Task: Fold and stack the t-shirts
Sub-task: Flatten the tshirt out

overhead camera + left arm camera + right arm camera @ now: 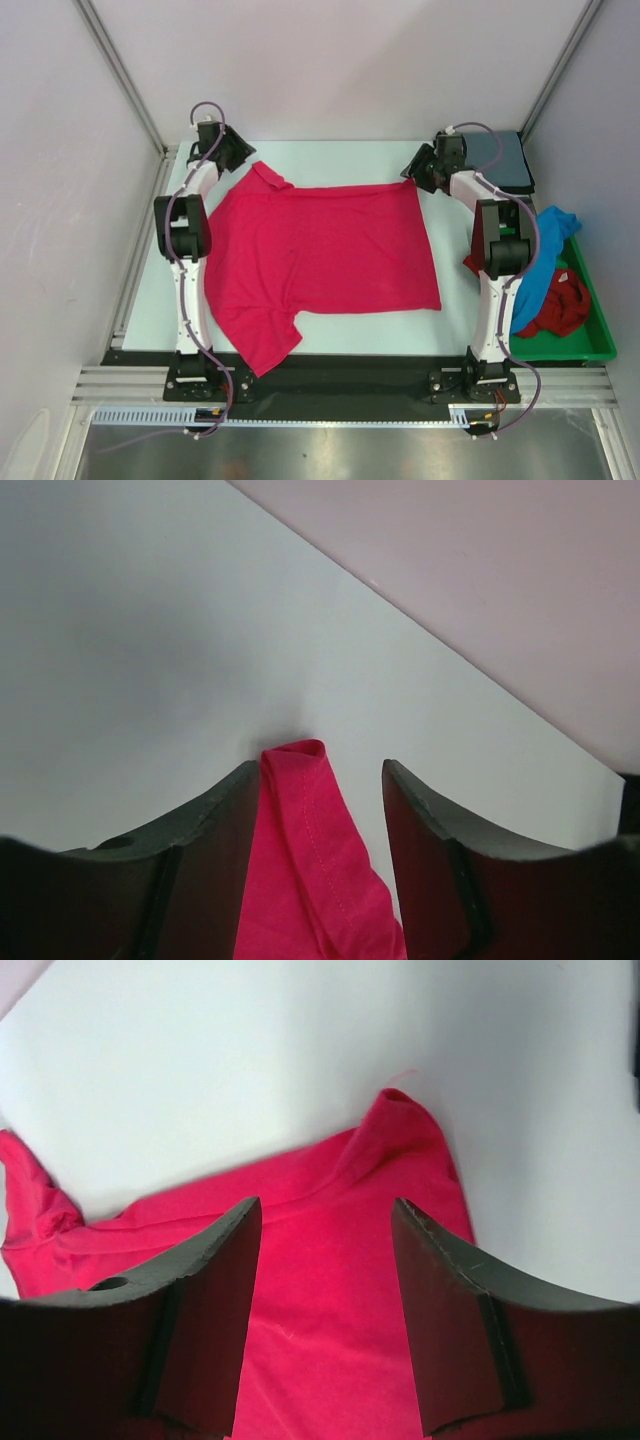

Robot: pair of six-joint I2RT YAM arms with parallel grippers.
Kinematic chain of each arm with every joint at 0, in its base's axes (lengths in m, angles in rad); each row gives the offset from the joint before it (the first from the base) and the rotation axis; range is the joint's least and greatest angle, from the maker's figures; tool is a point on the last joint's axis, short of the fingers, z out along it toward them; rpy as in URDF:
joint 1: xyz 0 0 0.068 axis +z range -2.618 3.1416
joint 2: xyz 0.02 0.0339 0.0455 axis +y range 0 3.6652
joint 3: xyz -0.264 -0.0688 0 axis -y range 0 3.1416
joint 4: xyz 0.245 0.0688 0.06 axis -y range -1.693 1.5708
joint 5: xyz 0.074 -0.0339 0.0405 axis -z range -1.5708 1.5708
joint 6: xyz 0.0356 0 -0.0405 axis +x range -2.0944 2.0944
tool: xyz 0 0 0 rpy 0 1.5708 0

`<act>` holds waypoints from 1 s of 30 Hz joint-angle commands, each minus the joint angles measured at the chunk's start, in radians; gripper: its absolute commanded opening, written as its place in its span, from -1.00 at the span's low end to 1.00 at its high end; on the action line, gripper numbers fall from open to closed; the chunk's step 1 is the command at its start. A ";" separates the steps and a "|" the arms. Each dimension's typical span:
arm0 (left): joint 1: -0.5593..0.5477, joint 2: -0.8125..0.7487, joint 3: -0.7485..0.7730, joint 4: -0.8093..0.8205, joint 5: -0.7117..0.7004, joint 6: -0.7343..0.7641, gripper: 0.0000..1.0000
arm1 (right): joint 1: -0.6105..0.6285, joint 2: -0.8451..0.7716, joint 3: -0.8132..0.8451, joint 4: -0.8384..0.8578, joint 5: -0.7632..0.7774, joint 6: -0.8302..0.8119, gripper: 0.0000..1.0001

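Pink-red t-shirt (320, 260): bright and plain, spread almost flat in the middle of the pale worktop (340, 158) between the 2 arms. Its straight hem is to the right. 1 sleeve points toward the near edge, the other toward the far-left corner.
Other t-shirts: a grey-blue t-shirt (500, 160) lies folded at the far-right corner. A bright blue t-shirt (550, 250) and a darker red t-shirt (560, 305) are heaped in the green tray (590, 348) at the right.
Left end effector (232, 150): sits at the far sleeve with its jaws apart. A folded ridge of sleeve lies lower than the fingers (215, 860), clear of both, so it is not clamped.
Right end effector (420, 168): sits over the shirt's far-right corner with its jaws apart. Cloth lies beneath both fingers and nothing is gripped.
Top view alone: shows the whole outline of the shirt, the tray and the folded shirt.
Left wrist alone: shows the stitched seam along the sleeve fold and the gap beside it.
Right wrist alone: shows the corner rising in a small peak, and a bunched lump of cloth at the picture's left edge.
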 commanded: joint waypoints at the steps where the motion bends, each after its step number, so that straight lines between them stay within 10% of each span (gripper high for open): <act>1: -0.009 0.004 0.000 0.013 -0.086 -0.112 0.15 | -0.017 -0.048 -0.038 0.049 -0.024 0.011 0.20; 30: -0.018 0.086 0.020 -0.007 -0.052 -0.166 -0.31 | -0.061 -0.050 -0.089 0.095 -0.085 0.037 0.18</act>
